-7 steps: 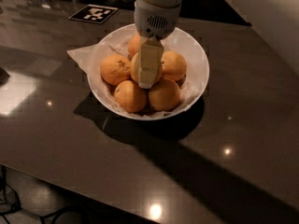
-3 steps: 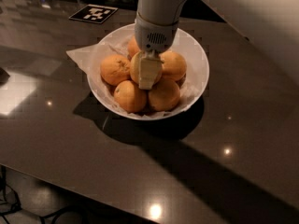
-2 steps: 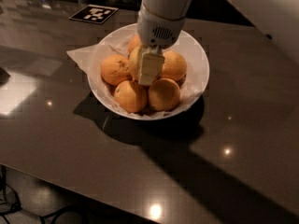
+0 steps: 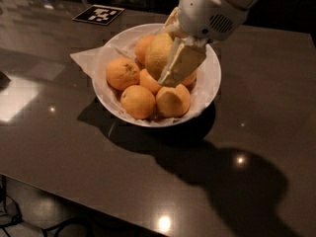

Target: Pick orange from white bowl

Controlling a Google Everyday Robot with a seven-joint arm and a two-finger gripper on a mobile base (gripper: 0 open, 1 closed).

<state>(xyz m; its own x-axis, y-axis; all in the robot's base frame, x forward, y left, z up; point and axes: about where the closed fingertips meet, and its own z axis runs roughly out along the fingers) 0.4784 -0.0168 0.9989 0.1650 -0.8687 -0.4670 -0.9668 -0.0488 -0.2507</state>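
The white bowl [image 4: 211, 81] stands on the dark table, lined with crinkled white paper [image 4: 88, 59]. My gripper [image 4: 166, 67] hangs over the bowl's middle, shut on the orange [image 4: 157, 54], the paler yellow-orange fruit. One cream finger [image 4: 180, 63] lies across the orange's right side; the other finger is hidden behind it. The orange is raised above the pile and apart from the rim. Several deeper-orange fruits lie in the bowl, such as one at the left [image 4: 122, 73] and two at the front [image 4: 138, 101] [image 4: 173, 100].
A black-and-white marker tag [image 4: 98, 15] lies on the table behind the bowl at the left. The dark glossy table [image 4: 148, 181] reflects ceiling lights. Its front edge runs across the lower left, with floor and cables below.
The gripper, earlier low among the fruits, has risen and tilted with the pale orange between its fingers. The orange is now lifted off the pile. The other fruits stay put.
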